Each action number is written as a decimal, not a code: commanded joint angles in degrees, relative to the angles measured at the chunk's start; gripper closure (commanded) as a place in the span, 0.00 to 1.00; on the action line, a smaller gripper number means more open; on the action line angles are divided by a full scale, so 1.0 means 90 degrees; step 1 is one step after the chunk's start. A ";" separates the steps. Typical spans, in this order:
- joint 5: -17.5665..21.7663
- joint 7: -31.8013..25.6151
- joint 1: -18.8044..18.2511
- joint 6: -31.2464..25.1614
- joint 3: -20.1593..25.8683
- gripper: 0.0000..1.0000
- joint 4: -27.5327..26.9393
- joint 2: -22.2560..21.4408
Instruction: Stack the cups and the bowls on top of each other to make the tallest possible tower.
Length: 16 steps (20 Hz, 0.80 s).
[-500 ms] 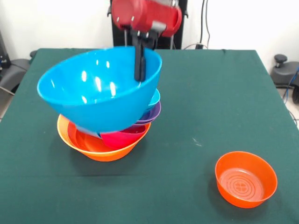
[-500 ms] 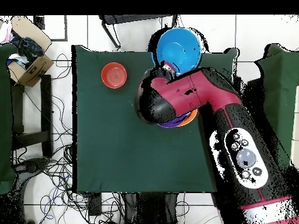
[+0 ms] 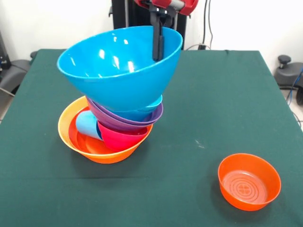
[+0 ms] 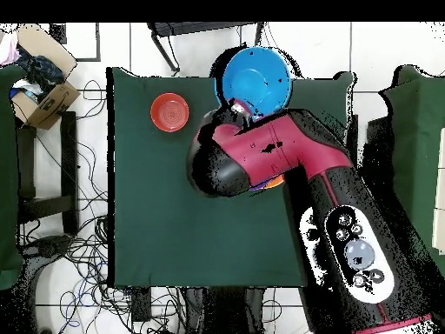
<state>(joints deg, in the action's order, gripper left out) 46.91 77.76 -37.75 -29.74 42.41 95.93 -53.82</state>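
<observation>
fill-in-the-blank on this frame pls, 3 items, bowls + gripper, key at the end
1. The gripper pinches the rim of the big ____ bowl, which is tilted.
2. The light blue cup lies on its side inside the large ____ bowl at the base of the tower.
3. The small orange bowl stands ____ the tower, alone on the green table.

Missing words: blue; orange; apart from

A big blue bowl (image 4: 255, 78) hangs from the gripper near the far edge of the green bench (image 4: 174, 209), mouth up. The red arm (image 4: 287, 165) covers most of the pile below it. A small orange bowl (image 4: 169, 112) stands apart to the left.
</observation>
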 commanded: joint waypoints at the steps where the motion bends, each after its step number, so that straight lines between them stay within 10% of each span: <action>1: -0.0101 0.0440 0.0171 -0.0047 -0.0380 1.00 0.1011 0.0018; 16: -0.0781 0.0059 -0.0379 -0.0069 -0.0061 1.00 0.2066 -0.0584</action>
<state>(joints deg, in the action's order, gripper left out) 40.28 77.76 -41.33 -29.72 42.40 109.49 -57.99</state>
